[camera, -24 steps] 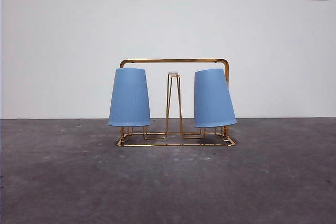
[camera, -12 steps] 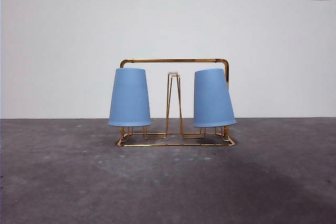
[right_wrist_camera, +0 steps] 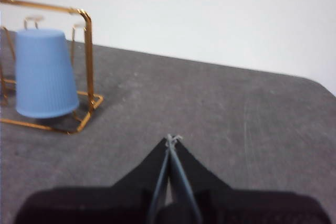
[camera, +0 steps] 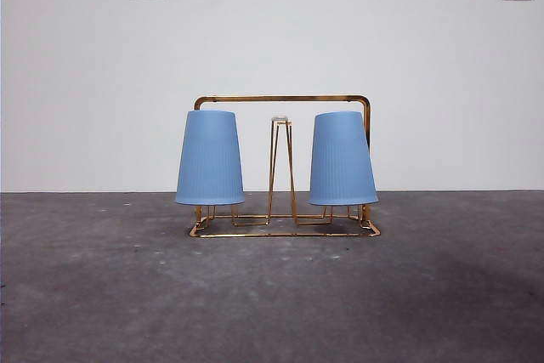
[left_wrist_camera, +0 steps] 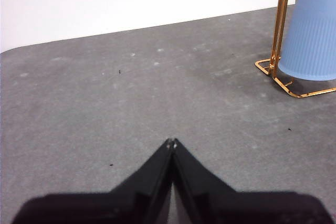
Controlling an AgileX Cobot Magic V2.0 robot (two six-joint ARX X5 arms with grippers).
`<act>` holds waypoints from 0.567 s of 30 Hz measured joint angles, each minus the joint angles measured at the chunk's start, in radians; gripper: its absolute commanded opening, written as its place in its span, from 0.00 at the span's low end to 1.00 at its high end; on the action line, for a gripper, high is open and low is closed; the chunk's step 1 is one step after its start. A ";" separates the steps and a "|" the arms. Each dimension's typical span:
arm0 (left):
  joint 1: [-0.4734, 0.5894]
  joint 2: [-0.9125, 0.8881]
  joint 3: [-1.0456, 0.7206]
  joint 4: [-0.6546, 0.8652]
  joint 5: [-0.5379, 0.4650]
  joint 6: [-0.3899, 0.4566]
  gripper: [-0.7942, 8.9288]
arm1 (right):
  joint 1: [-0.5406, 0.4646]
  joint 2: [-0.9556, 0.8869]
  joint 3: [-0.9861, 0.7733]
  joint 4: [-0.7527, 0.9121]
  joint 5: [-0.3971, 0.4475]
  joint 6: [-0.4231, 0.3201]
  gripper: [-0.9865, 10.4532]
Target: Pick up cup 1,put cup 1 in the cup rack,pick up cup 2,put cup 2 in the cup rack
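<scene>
Both blue cups (camera: 210, 157) (camera: 342, 159) sit inverted on the cup rack (camera: 285, 101); keep both pincers (left_wrist_camera: 171, 142) (right_wrist_camera: 172, 139) together, clear of the rack.

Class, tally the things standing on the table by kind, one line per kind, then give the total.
Blue cups: 2, the left blue cup and the right blue cup
Gold wire cup rack: 1
Total: 3
</scene>
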 measured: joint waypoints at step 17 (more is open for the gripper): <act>0.000 0.000 0.000 0.000 0.000 0.000 0.08 | 0.000 0.000 -0.026 -0.076 0.013 0.015 0.09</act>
